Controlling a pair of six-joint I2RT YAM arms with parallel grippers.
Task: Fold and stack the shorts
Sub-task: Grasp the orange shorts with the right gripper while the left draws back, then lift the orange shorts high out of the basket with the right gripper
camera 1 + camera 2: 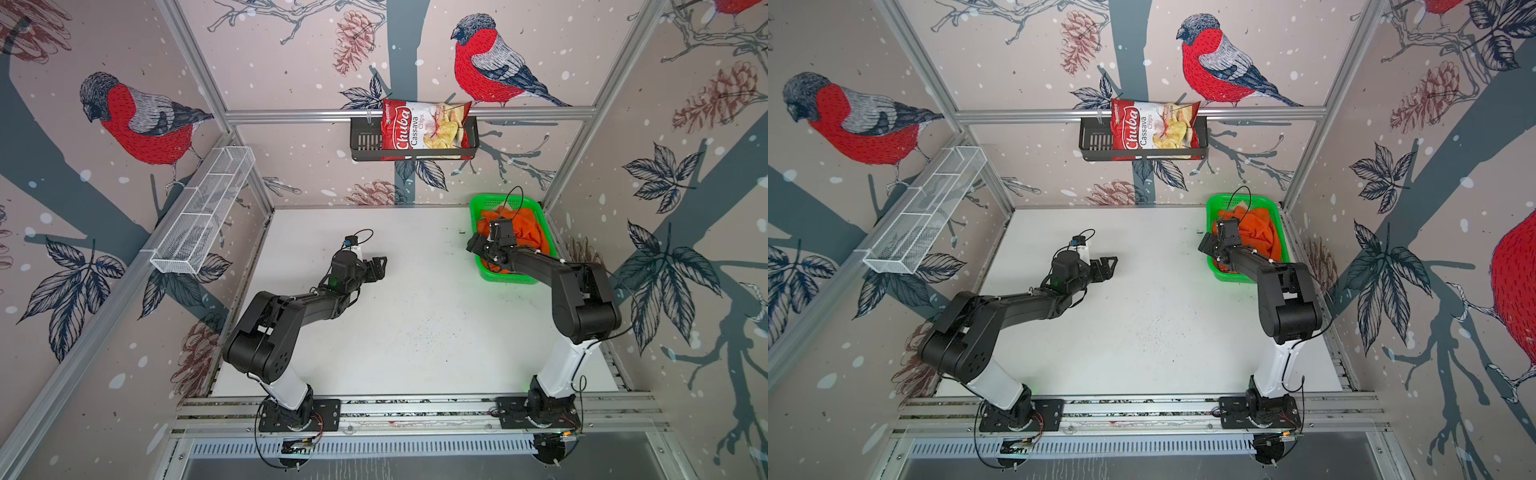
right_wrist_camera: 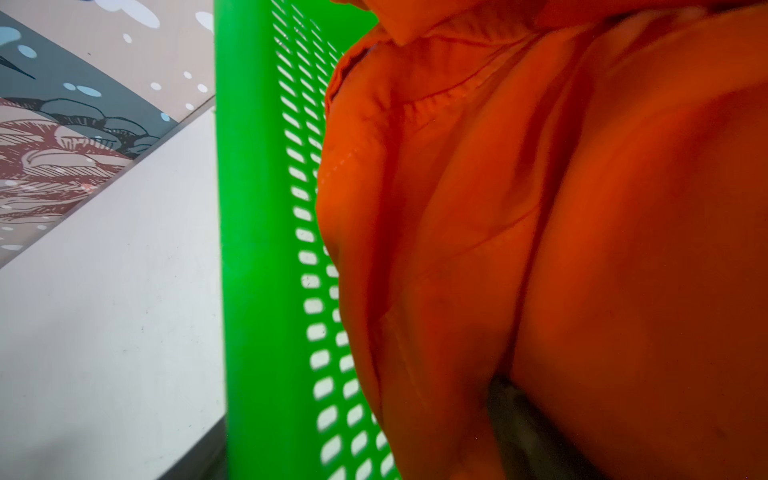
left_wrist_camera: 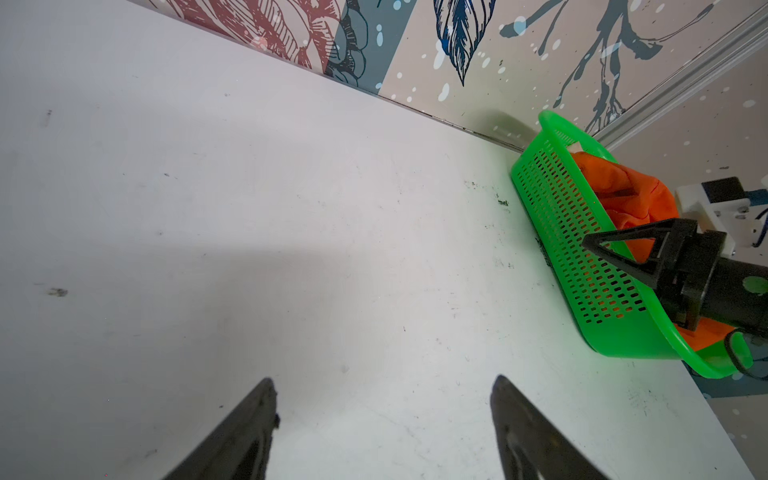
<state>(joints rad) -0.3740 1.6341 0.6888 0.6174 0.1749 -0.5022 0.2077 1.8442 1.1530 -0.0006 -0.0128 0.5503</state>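
2 robot arms reach over a white desk in a booth papered with red-breasted birds. The orange shorts lie crumpled inside a green mesh basket at the desk's far right corner, right of centre in both top views. The right gripper dips in at the basket's left edge, right over the cloth.

Seen from the right wrist, the orange shorts fill the right two-thirds of the frame, bunched against the basket's perforated wall. A dark, blurred finger shows among the folds at the bottom. This gripper is open, not closed on the fabric.

The left gripper hangs over bare desk left of centre, well apart from the basket, spread wide and holding nothing. In the left wrist view its 2 black fingertips rise from the bottom edge with only desk between them. The basket and shorts sit at the frame's right.

At top centre, a red bag of cassava chips stands in a black shelf on the back wall. A white wire rack hangs at the left.
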